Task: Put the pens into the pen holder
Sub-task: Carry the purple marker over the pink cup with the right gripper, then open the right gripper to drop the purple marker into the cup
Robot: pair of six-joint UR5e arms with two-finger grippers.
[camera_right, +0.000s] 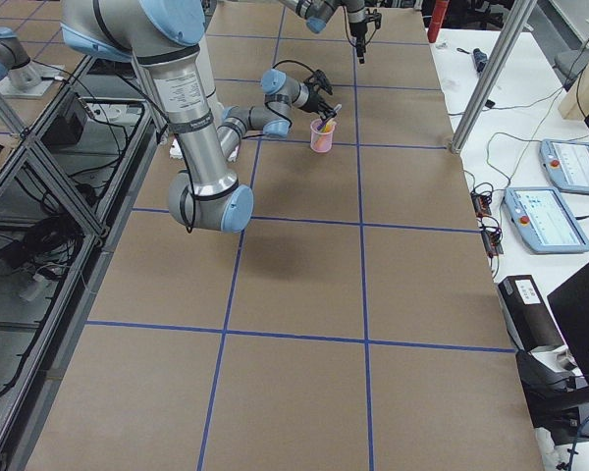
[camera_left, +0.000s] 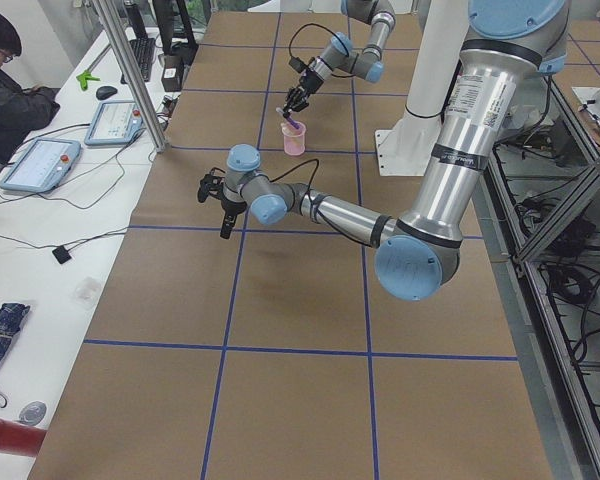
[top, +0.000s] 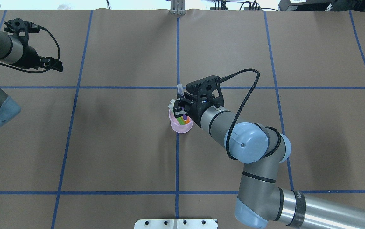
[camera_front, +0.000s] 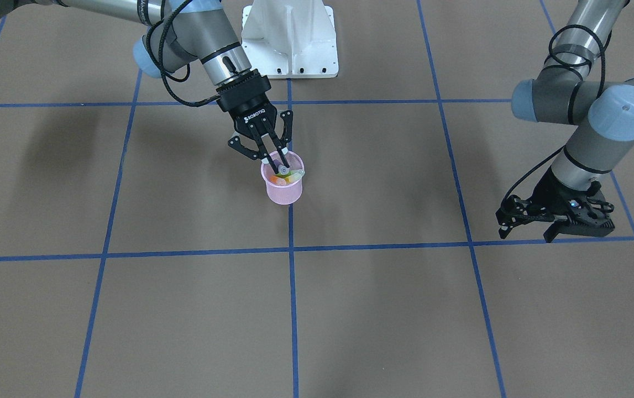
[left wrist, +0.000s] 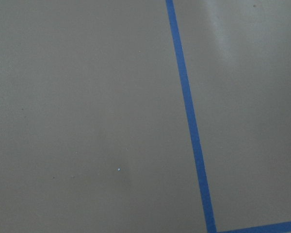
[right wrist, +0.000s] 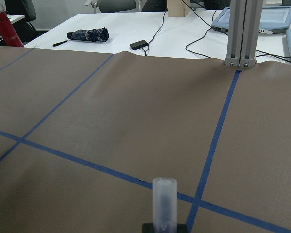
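Looked like the last drop-in step. The right gripper [camera_front: 276,164] had its fingers just above the pen holder [camera_front: 283,190] mid-desk [camera_front: 383,309], pinching a pen [right wrist: 165,201] with its clear cap up and two more already inside. Next move, I'd guess: let go, lift straight up. The left gripper [camera_front: 527,232] sat parked well apart, fingers seemingly spread.
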